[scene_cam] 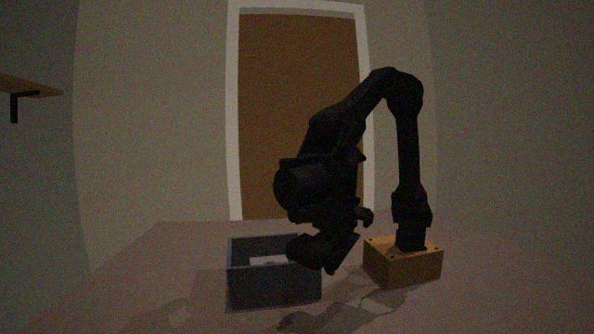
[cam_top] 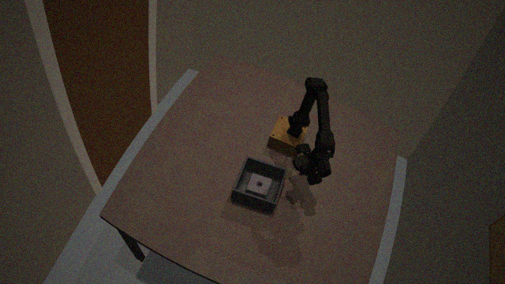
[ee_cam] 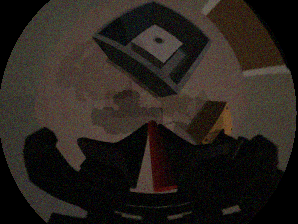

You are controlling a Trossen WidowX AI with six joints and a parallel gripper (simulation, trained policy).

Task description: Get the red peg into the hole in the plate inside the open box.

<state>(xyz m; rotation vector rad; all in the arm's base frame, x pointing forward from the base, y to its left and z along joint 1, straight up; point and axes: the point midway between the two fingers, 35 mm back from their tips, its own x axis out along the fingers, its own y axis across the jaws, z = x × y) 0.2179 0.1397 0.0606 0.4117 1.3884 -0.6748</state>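
The red peg (ee_cam: 162,167) shows between the fingers in the wrist view. My gripper (cam_top: 313,177) (scene_cam: 327,260) (ee_cam: 153,126) is shut on it, raised above the table beside the box. In the top and exterior views the peg is hidden or too dark to make out. The open dark blue-grey box (cam_top: 252,207) (scene_cam: 274,289) (ee_cam: 132,66) stands on the table, left of the gripper in the top view. The pale plate (cam_top: 254,189) (scene_cam: 257,261) (ee_cam: 149,42) lies at its bottom, and its round hole (cam_top: 259,184) (ee_cam: 158,40) shows empty.
The arm's yellow-orange base block (cam_top: 279,128) (scene_cam: 408,271) (ee_cam: 226,122) stands on the table (cam_top: 177,166) (scene_cam: 153,260) behind the box in the top view. The box walls rise around the plate. Shadows of the arm fall beside the box.
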